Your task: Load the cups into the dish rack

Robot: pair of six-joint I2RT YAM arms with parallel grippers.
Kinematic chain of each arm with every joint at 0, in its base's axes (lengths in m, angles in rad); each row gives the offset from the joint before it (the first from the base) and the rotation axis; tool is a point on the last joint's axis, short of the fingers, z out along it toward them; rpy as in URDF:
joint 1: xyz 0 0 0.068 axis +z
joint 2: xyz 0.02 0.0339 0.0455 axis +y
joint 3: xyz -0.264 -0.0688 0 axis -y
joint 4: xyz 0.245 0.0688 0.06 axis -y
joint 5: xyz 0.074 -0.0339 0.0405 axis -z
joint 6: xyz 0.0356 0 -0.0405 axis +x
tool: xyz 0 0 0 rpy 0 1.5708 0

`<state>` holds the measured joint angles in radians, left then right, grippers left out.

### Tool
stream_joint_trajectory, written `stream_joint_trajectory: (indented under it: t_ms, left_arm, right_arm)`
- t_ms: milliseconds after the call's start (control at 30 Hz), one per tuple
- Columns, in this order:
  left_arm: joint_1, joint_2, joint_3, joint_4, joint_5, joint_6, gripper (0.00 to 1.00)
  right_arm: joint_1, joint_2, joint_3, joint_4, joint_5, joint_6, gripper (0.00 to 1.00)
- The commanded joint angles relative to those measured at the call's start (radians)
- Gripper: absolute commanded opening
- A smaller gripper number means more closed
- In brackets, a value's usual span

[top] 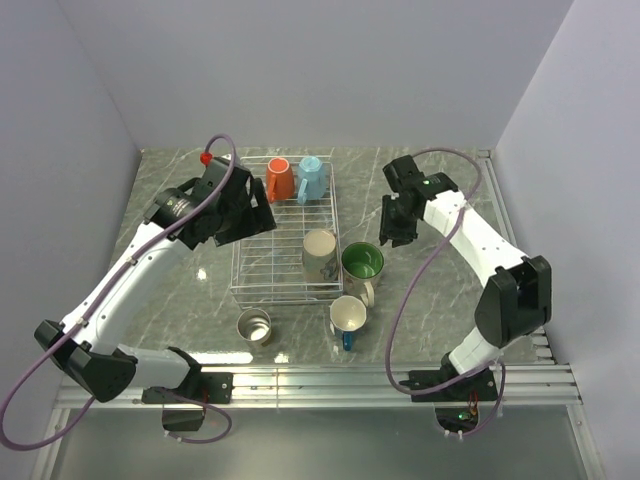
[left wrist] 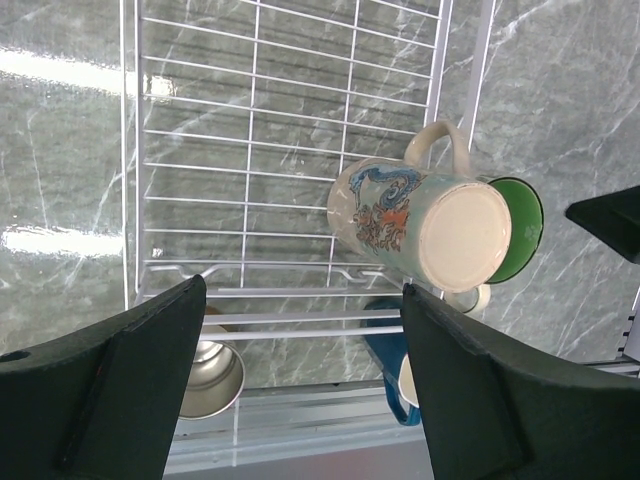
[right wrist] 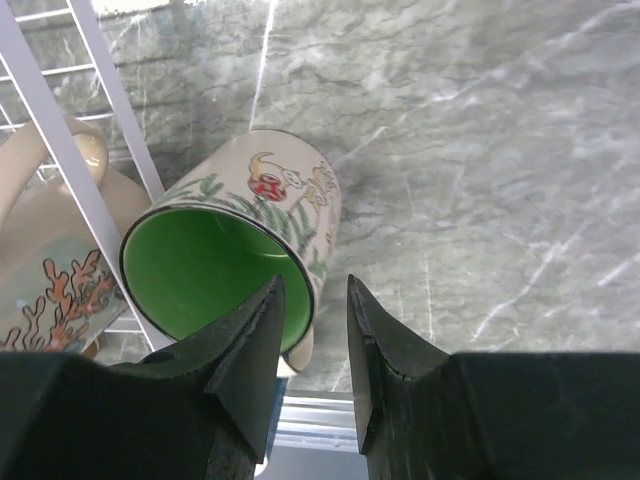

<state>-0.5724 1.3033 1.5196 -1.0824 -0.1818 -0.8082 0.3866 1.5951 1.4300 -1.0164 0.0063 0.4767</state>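
Note:
The dish rack (top: 236, 250) lies mid-table. An orange cup (top: 279, 180) and a light blue cup (top: 311, 178) stand at its far end, and a beige cup (top: 319, 255) sits upside down in its near right corner. On the table are a white cup with a green inside (top: 362, 263) right of the rack, a dark blue cup (top: 347, 317) and a steel cup (top: 254, 326) in front. My left gripper (left wrist: 302, 288) hangs wide open above the rack (left wrist: 138, 150), empty. My right gripper (right wrist: 314, 285) is narrowly open above the green-lined cup (right wrist: 215, 280), near its rim, gripping nothing.
A metal rail (top: 330, 378) runs along the table's near edge. Grey walls close in on the left, back and right. In the left wrist view the beige cup (left wrist: 420, 225) leans against the rack's corner, with the right arm's dark tip (left wrist: 610, 220) beyond.

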Motion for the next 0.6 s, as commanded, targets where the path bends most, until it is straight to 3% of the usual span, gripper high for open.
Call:
stream_joint_trajectory:
  t_ms: [0,433,533,567]
  left_arm:
    - [-0.001,0.010,0.050,-0.002,-0.008,-0.002,0.85]
    - [-0.001,0.017,0.017,0.027,0.010,0.000,0.85]
    - [-0.003,0.014,0.017,0.026,0.010,0.003,0.85]
    - [-0.001,0.011,0.017,0.024,0.008,0.001,0.85]
  right_arm:
    - [0.023,0.025,-0.020,0.051,-0.003,-0.016,0.39]
    - [0.078,0.143,-0.083,0.121,0.021,-0.036,0.37]
    - [0.087,0.175,-0.091,0.133,0.027,-0.030,0.29]
    - [0.087,0.180,-0.092,0.134,0.027,-0.029,0.16]
